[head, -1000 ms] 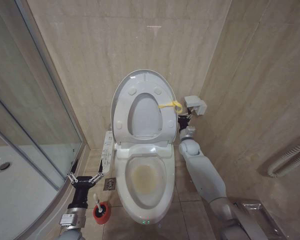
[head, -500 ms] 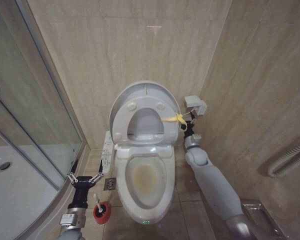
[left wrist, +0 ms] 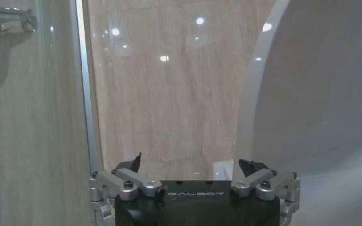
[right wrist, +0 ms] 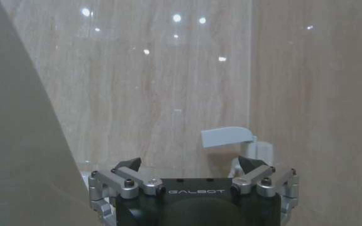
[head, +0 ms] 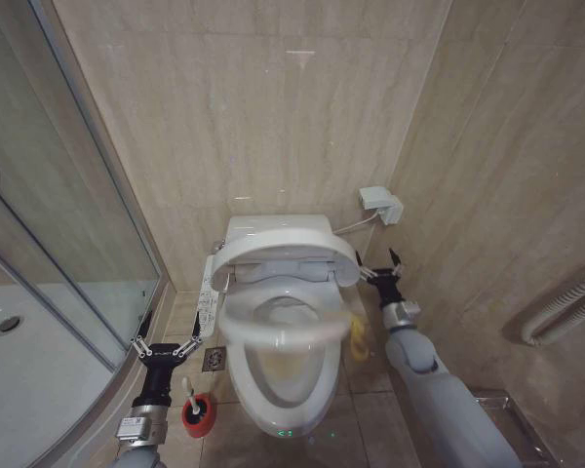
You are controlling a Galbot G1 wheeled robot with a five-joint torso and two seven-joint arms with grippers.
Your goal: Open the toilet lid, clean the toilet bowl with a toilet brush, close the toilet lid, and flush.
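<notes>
The toilet lid tilts forward partway down over the toilet bowl. A blurred white seat ring hangs lower, with the yellow strap blurred at its right side. My right gripper is open beside the toilet's right side, apart from the strap, and holds nothing. My left gripper hangs open low at the toilet's left, just above the toilet brush standing in its red holder. Yellowish stain shows inside the bowl.
A glass shower enclosure and white tray close off the left. Tiled walls stand behind and at right, carrying a white wall box and a hose. A button panel lines the toilet's left side. A floor drain lies beside the bowl.
The lid and seat have swung from upright down toward the bowl. My right gripper has come away from the yellow strap and dropped lower and to the right. The left arm has not moved.
</notes>
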